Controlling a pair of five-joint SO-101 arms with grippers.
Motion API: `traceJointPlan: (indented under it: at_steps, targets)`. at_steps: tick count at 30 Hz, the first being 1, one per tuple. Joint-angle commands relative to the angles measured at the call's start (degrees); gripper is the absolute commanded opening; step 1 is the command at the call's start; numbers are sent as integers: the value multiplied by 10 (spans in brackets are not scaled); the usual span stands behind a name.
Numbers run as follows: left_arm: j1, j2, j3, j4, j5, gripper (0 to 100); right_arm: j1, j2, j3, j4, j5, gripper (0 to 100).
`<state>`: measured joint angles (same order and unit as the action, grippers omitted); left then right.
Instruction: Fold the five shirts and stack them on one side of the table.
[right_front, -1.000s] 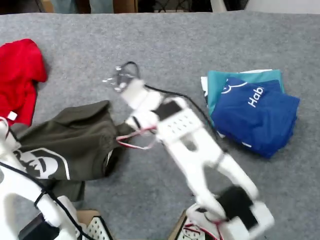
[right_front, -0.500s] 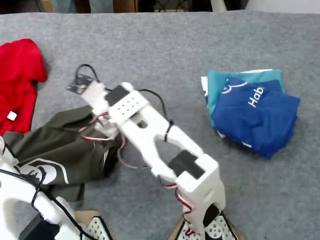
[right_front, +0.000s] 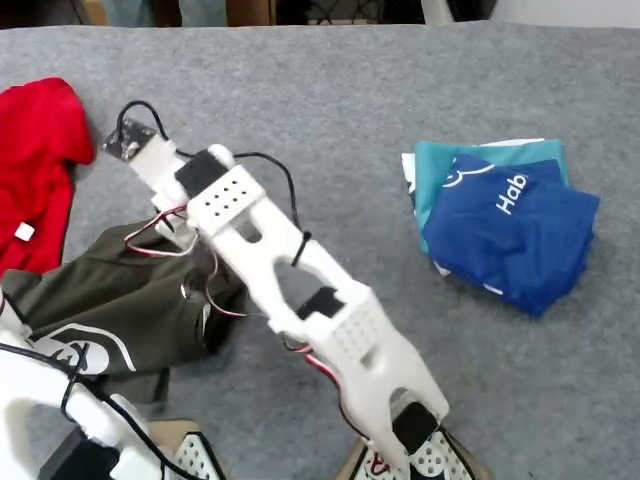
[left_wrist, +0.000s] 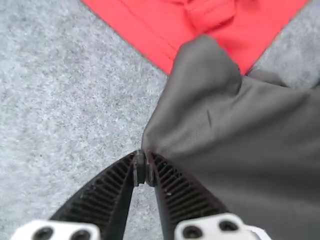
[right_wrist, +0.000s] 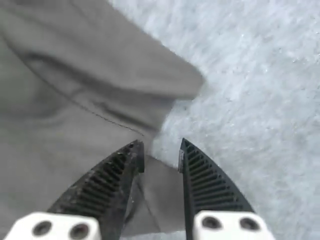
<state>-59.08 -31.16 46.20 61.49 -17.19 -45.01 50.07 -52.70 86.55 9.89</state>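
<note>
The left hand (left_wrist: 144, 167), ribbed and black, is clamped on the smooth dark olive shirt (left_wrist: 240, 130); the right hand (right_wrist: 161, 152) stands apart over its creased edge on the fuzzy grey counter (right_wrist: 260, 75).

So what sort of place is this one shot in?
Probably a robotics lab bench rather than a home: a grey felt-covered table, a white robot arm based at its near edge, and practice laundry, an olive shirt loose and a blue shirt folded.

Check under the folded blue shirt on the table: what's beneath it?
A folded teal shirt lies under the folded blue shirt, with a white fabric edge peeking out beside it. The blue shirt covers the rest, so anything else stacked there is hidden.
</note>
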Motion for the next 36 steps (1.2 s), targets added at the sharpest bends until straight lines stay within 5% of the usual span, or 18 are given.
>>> traceJointPlan:
  at_steps: [1,5,21,28,36]
  targets:
    - [-3,-15,-5,4,-11,30,-3,59,-122,82,-4,124]
    - [0,-11,-4,4,-11,30,7,144,-187,148,-18,10]
    - [1,-11,-4,2,-13,30,48,-16,145,144,-24,13]
    - [2,-11,-4,1,-13,30,68,-74,173,139,33,17]
    - [2,-11,-4,1,-14,30,75,-98,155,135,62,292]
